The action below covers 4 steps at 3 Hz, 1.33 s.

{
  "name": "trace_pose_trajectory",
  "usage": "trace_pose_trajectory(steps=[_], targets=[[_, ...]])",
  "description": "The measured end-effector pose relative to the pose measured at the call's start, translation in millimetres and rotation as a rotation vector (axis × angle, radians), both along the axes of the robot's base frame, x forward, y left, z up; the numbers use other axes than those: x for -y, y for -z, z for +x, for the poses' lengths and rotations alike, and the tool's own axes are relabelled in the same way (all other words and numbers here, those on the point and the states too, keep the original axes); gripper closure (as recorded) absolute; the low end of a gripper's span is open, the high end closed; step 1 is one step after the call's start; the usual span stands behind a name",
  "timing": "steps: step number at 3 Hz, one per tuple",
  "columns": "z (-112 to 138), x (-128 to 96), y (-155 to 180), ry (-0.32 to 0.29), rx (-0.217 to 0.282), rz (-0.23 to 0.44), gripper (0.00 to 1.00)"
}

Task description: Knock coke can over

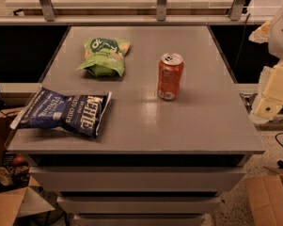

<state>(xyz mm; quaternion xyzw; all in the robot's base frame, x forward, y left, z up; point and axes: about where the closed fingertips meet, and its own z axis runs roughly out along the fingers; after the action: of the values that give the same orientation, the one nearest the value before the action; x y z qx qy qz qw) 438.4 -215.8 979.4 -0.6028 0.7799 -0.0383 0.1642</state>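
The coke can [170, 76] stands upright on the grey table top [145, 121], right of centre. It is orange-red with a silver top and pull tab and a white mark near its base. My gripper [272, 91] shows as pale cream parts of the arm at the right edge of the view. It is beyond the table's right edge, well to the right of the can and not touching it.
A green chip bag [104, 56] lies at the back left of the can. A blue Kettle chip bag [66, 112] lies at the front left edge. Cardboard boxes [268, 199] sit on the floor right and left. A rail with metal posts [162, 1] runs behind the table.
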Motion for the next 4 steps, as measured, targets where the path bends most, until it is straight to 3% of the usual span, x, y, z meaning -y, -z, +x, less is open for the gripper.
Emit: trace_pose_trajectory(steps=[1,2,3,4], targets=[[0.0,0.0,0.0,0.000,0.000,0.000,0.00],[8.6,-3.9,2.8,-0.007,0.009,0.055,0.00],[26.5,-15.8,11.8,-0.031,0.021,0.163,0.00],[52.0,-35.2,30.8,-0.050,0.027,0.344,0.00]])
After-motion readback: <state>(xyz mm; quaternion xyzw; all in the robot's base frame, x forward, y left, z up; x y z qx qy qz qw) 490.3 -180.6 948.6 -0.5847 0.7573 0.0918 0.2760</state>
